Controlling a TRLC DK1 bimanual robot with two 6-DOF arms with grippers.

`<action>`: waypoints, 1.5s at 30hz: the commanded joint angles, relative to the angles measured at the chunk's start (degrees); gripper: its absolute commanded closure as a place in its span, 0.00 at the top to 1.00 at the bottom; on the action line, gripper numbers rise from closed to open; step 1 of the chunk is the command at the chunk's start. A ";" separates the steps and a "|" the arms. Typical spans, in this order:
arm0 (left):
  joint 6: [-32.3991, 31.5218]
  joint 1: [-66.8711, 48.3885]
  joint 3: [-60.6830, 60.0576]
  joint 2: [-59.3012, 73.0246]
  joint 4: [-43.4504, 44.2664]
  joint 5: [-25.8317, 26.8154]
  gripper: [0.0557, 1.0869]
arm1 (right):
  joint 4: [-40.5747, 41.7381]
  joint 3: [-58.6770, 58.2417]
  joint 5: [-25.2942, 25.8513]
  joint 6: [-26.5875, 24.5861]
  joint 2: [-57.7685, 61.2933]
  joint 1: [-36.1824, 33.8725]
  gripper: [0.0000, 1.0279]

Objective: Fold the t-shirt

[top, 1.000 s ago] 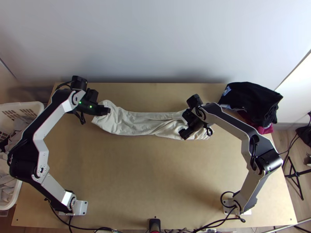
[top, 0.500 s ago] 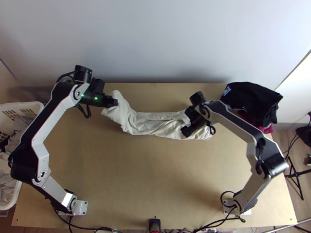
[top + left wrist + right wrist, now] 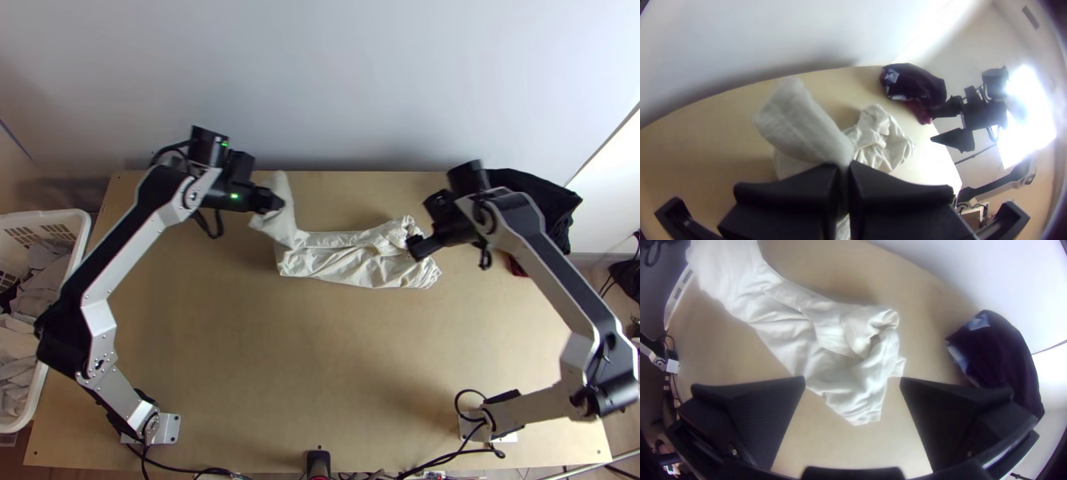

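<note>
Left tool (image 3: pixel 275 203) pinches a raised end of the white t-shirt (image 3: pixel 344 262), whose rest lies in a long rumpled strip on the worktop (image 3: pixel 312 360); the right tool (image 3: pixel 424 226), spread wide and empty, is near the t-shirt's other end.

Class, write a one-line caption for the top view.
Left gripper holds one end of the t-shirt raised; right gripper hovers open.
</note>
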 commanded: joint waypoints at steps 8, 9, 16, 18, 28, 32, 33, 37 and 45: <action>-3.53 -11.15 6.29 8.59 9.78 0.00 0.03 | -3.50 -2.23 -0.37 0.36 -8.31 -6.62 0.97; -3.70 -11.68 6.90 9.30 10.31 0.00 0.03 | -3.50 -2.75 -0.37 0.36 -8.66 -6.80 0.96; -6.25 -16.34 9.19 14.74 14.88 0.00 0.03 | -3.50 -5.04 -0.37 0.36 -10.33 -8.91 0.96; -6.60 -17.57 9.71 16.41 16.46 -0.09 0.03 | -3.50 -5.39 -0.37 0.36 -10.85 -9.79 0.97; -11.00 -21.44 18.94 25.03 20.15 -0.09 0.03 | -3.76 -9.35 -0.28 0.18 -14.63 -12.60 0.97; -12.76 -22.76 23.07 28.02 20.68 0.00 0.03 | -4.55 -10.23 -0.28 0.01 -15.78 -13.39 0.96; -13.20 -23.11 23.95 28.54 20.68 0.00 0.03 | -4.73 -10.49 -0.19 0.01 -16.04 -13.57 0.96; -13.81 -24.69 26.24 30.74 20.94 0.00 0.03 | -5.08 -11.46 -0.28 0.10 -17.18 -14.09 0.97; -13.81 -25.48 27.12 37.60 23.75 -0.17 0.03 | -5.96 -14.44 -0.19 0.10 -20.35 -14.80 0.96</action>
